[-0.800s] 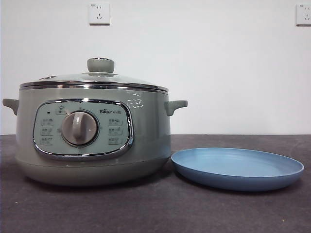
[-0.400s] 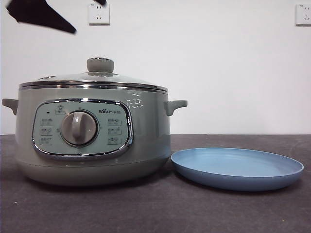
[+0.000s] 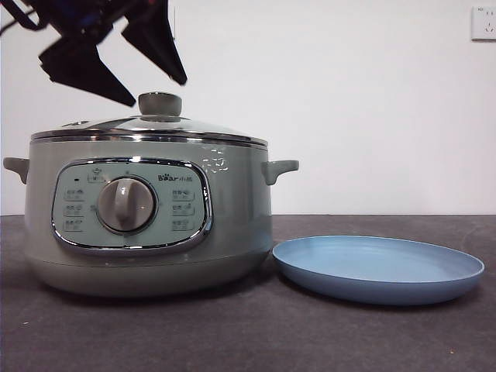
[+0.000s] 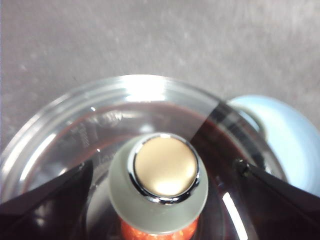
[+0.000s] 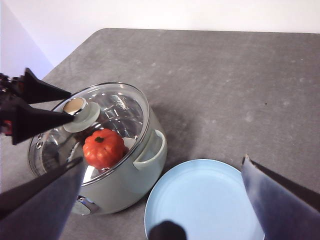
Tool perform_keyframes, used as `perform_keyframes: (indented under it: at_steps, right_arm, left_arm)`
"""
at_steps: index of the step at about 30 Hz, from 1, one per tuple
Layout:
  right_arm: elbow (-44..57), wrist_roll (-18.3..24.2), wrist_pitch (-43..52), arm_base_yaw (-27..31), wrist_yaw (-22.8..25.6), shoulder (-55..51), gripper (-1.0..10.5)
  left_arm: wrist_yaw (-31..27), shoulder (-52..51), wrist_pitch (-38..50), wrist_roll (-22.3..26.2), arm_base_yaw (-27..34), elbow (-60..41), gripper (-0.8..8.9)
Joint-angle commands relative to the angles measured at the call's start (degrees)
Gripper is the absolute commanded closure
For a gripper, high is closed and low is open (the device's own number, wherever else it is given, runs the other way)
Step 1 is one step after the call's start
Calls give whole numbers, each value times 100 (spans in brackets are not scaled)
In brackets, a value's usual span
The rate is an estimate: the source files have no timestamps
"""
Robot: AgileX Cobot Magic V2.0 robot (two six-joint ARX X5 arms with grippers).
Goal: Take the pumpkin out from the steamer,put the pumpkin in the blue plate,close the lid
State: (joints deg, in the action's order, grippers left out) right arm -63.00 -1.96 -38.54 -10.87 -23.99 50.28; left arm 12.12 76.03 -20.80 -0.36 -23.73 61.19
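Pumpkin [image 5: 103, 148] is sitting inside the steamer [image 3: 147, 213], showing orange through the glass lid [image 5: 90, 131], which is resting closed on the pot. The left gripper [image 3: 151, 81] is hanging just above the lid's knob [image 4: 160, 182] with its jaws spread wide, one on either side, not touching it. The right gripper [image 5: 162, 197] is waiting high above the table [image 5: 225, 85], jaws wide apart, over the blue plate [image 3: 378, 267] lying just beside the steamer.

Bright even light, glare on lid [image 4: 150, 95], left-wrist view blurred
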Motion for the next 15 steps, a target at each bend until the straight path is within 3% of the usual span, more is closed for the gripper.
perform_keyframes:
  at_steps: [1, 11, 15]
  right_arm:
    - [-17, -9, 24, -13, 7, -2, 320]
    - [-17, -9, -105, -13, 7, -2, 320]
    - [-17, -9, -131, -13, 7, -4, 320]
  left_arm:
    - [-17, 120, 107, 243, -50, 4, 345]
    - [-17, 404, 332, 472, -146, 4, 367]
    - [-15, 439, 315, 498, -146, 4, 612]
